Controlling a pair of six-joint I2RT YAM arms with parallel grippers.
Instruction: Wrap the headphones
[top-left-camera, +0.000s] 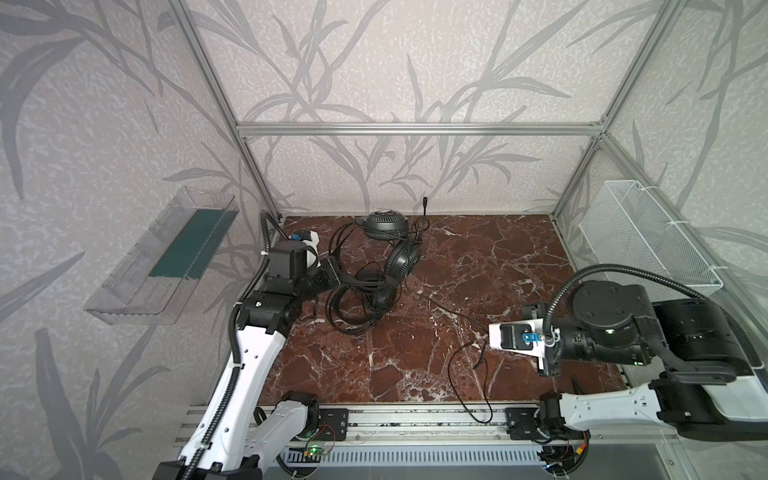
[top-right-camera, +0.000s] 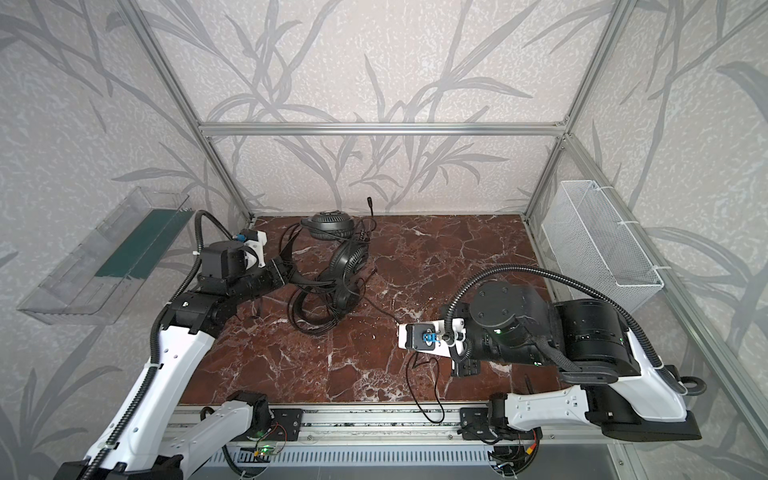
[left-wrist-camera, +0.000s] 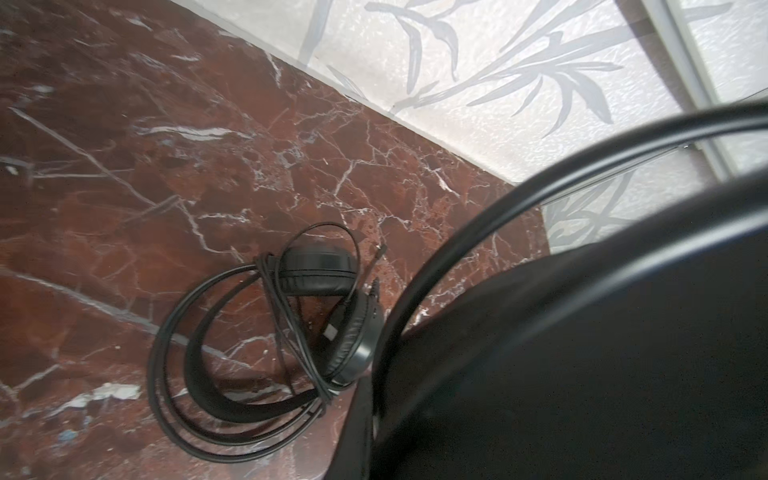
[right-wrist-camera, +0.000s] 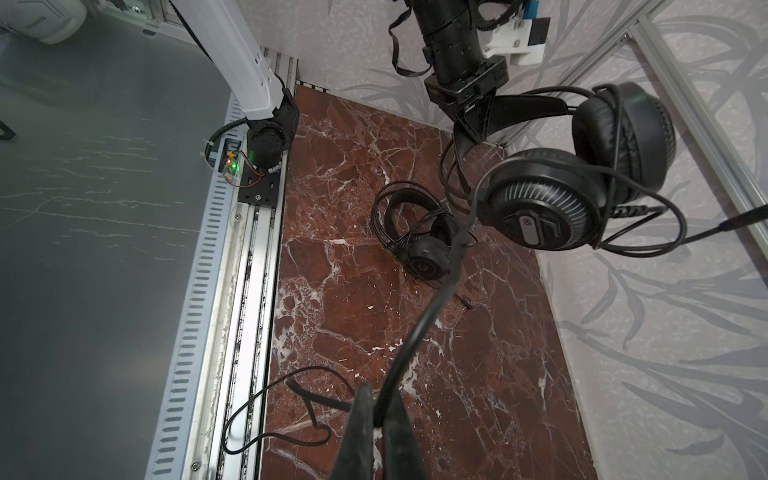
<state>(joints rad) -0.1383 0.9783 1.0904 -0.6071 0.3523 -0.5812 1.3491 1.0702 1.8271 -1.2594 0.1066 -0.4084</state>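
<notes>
Two black headphones show. My left gripper (right-wrist-camera: 478, 120) (top-left-camera: 334, 272) is shut on the wide headband (left-wrist-camera: 582, 332) of one pair and holds it above the marble table, with its earcups (right-wrist-camera: 540, 199) (top-left-camera: 402, 259) hanging free. This band fills the left wrist view and hides the jaws there. That pair's thin cable (right-wrist-camera: 424, 324) (top-left-camera: 446, 307) runs across to my right gripper (right-wrist-camera: 380, 415), which is shut on it. The slack beyond loops over the front rail (top-left-camera: 415, 424). The other headphones (left-wrist-camera: 291, 324) (right-wrist-camera: 424, 245) (top-right-camera: 320, 303) lie on the table with their cable coiled around them.
A clear plastic bin (top-left-camera: 162, 257) hangs on the left wall and a white mesh basket (top-left-camera: 652, 245) on the right. A microphone boom (top-left-camera: 424, 208) sticks up from the held pair near the back wall. Aluminium frame posts edge the red marble table (top-left-camera: 498, 257).
</notes>
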